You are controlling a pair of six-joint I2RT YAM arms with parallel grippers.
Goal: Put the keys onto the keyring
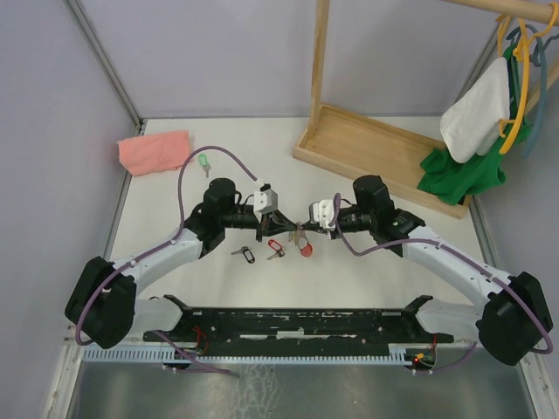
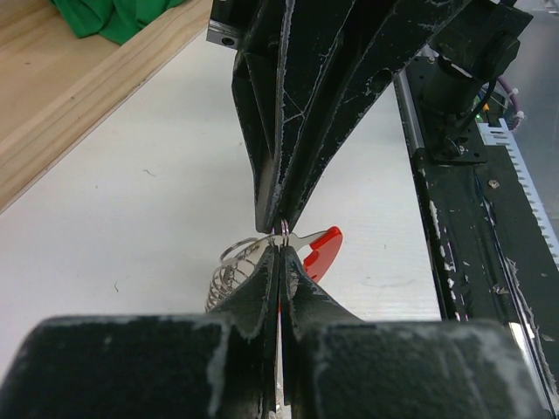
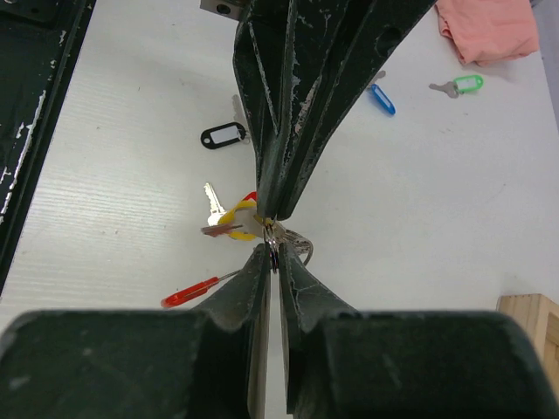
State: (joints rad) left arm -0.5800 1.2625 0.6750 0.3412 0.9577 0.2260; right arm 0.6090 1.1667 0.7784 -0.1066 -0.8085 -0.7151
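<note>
Keyring [image 1: 306, 248] near red key [image 1: 276, 248], black key [image 1: 247, 255]

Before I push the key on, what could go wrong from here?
1. The left jaws pinch the keyring only by a thin wire at their very tips; a push could twist it out.
2. The yellow-tagged key sits at the right jaws' tips, grip unclear; it may drop.
3. The two arms' tips nearly touch; a small move could knock them together.

Lab booth: grey walls [image 1: 218, 52] enclose white table [image 1: 367, 271].
</note>
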